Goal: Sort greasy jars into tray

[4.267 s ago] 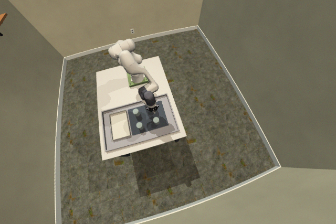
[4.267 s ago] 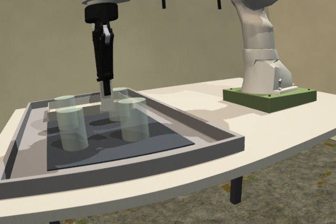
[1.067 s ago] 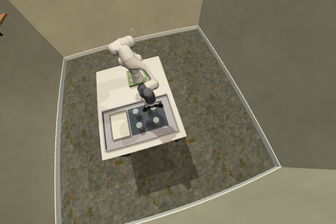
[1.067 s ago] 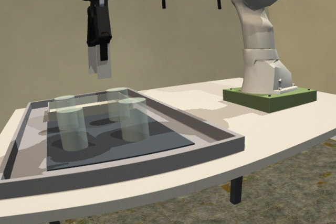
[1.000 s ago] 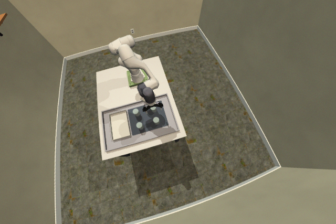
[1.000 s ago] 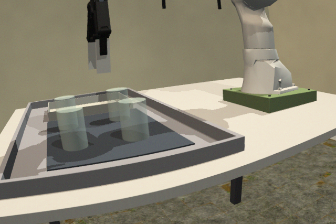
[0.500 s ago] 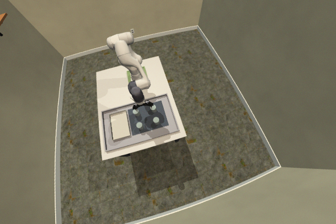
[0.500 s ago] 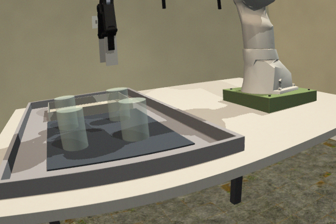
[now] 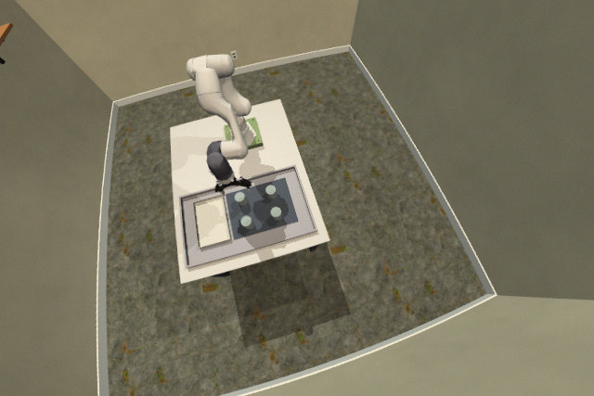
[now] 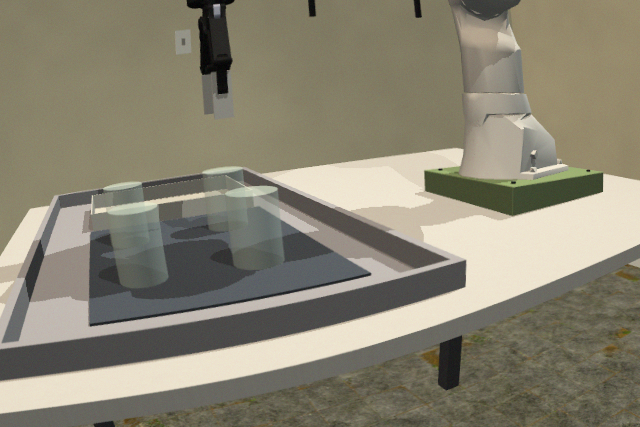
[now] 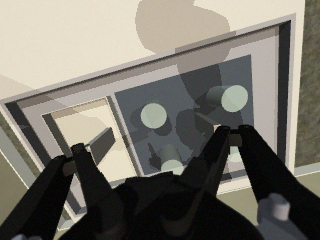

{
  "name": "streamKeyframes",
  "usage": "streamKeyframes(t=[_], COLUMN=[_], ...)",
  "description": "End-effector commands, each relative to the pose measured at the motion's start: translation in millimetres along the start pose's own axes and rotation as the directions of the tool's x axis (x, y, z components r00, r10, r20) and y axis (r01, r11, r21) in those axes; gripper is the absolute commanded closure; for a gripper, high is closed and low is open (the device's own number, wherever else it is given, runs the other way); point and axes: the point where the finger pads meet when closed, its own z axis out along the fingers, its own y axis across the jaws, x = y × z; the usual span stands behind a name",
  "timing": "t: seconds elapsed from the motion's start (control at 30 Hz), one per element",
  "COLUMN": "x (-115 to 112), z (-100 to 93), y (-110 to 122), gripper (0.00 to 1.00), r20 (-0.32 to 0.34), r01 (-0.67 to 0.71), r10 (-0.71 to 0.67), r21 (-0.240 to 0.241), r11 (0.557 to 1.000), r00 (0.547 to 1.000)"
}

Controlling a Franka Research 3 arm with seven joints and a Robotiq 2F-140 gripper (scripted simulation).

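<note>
Plainly, the sorting is all still to do.
The steel table top (image 9: 303, 199) (image 10: 258, 317) (image 11: 265, 75) carries the drying mat (image 9: 287, 190) (image 10: 289, 277) (image 11: 240, 70), with the tray (image 9: 213, 223) (image 10: 170, 210) (image 11: 77, 125) beside it, presumably for short transfers. Above the mat's robot-side edge, the gripper (image 9: 233, 185) (image 10: 217, 111) (image 11: 154, 127) hangs spread wide, holding nothing, probably to clear glass before choosing one. All four glass jars (image 9: 239, 197) (image 10: 223, 205) (image 11: 153, 115) stand apart on the mat, leaving finger room.

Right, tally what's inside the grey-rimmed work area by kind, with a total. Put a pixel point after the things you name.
Glass jars (image 9: 270, 189) (image 10: 254, 228) (image 11: 153, 115): 4
Drying mat (image 9: 290, 204) (image 10: 206, 295) (image 11: 135, 95): 1
Cream tray (image 9: 211, 221) (image 10: 92, 205) (image 11: 75, 120): 1
Total: 6
</note>
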Motion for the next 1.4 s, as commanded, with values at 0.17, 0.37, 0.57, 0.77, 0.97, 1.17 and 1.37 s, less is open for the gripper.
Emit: streamKeyframes(t=[0.17, 0.37, 0.57, 0.77, 0.97, 1.17, 1.37], x=[0.1, -0.1, -0.1, -0.1, -0.2, -0.2, -0.3], z=[36.4, 67.2, 67.2, 67.2, 71.2, 79.2, 91.2], y=[-2.8, -2.4, -2.4, -2.4, -2.3, -2.2, -2.0], gripper=[0.00, 0.00, 0.00, 0.00, 0.00, 0.00, 0.00], r20=[0.009, 0.009, 0.009, 0.009, 0.009, 0.009, 0.009], r01=[0.101, 0.101, 0.101, 0.101, 0.101, 0.101, 0.101], r10=[-0.101, -0.101, -0.101, -0.101, -0.101, -0.101, -0.101], r21=[-0.013, -0.013, -0.013, -0.013, -0.013, -0.013, -0.013], r11=[0.995, 0.995, 0.995, 0.995, 0.995, 0.995, 0.995], r00=[0.995, 0.995, 0.995, 0.995, 0.995, 0.995, 0.995])
